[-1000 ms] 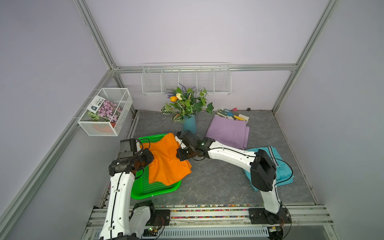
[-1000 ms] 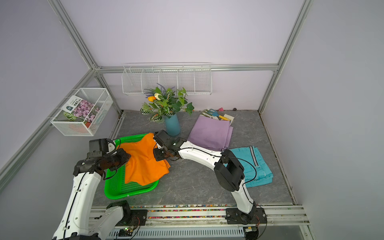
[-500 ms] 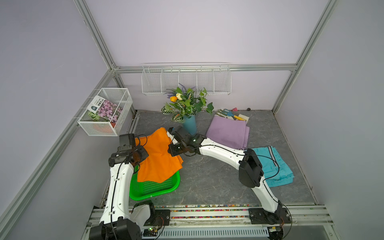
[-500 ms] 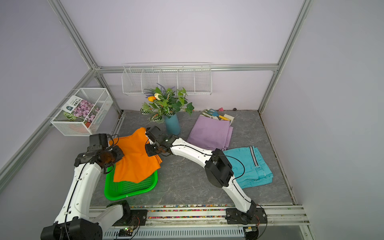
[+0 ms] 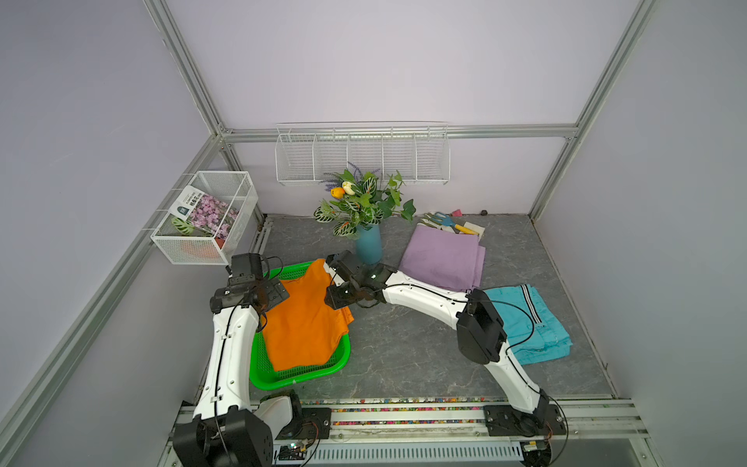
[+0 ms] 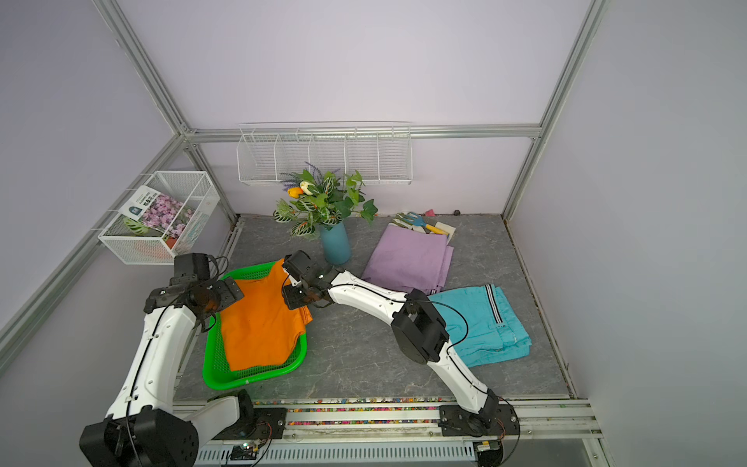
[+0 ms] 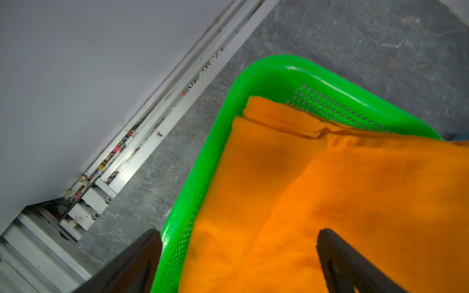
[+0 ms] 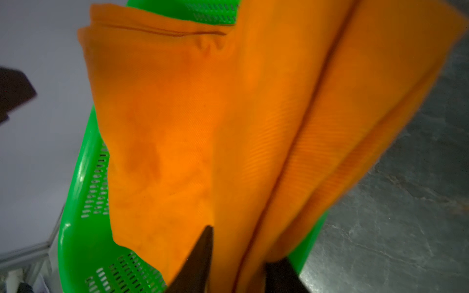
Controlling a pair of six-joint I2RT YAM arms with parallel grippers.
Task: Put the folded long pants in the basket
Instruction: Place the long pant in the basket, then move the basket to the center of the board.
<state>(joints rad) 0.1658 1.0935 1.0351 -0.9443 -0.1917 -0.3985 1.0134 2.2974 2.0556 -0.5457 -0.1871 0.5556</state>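
Note:
The orange pants (image 5: 303,323) (image 6: 258,323) lie in the green basket (image 5: 299,380) (image 6: 250,378), and their right edge hangs over its right rim. My left gripper (image 5: 279,293) (image 7: 237,234) stands wide open over the left side of the pants (image 7: 330,190) and the basket rim (image 7: 193,187), holding nothing. My right gripper (image 5: 335,297) (image 8: 245,244) is at the far right corner of the pants, jaws apart, with a fold of orange cloth (image 8: 228,126) still lying between the fingers. The lilac pants (image 5: 442,256) and the teal pants (image 5: 525,319) lie on the table to the right.
A blue vase of plants (image 5: 368,242) stands just behind my right gripper. A white wire box (image 5: 206,218) hangs on the left wall and a long wire rack (image 5: 361,153) on the back wall. Garden tools and gloves (image 5: 448,220) lie behind the lilac pants.
Both arms carried the orange pants leftward over the basket. Both grippers have since opened, and the pants have dropped into the basket.

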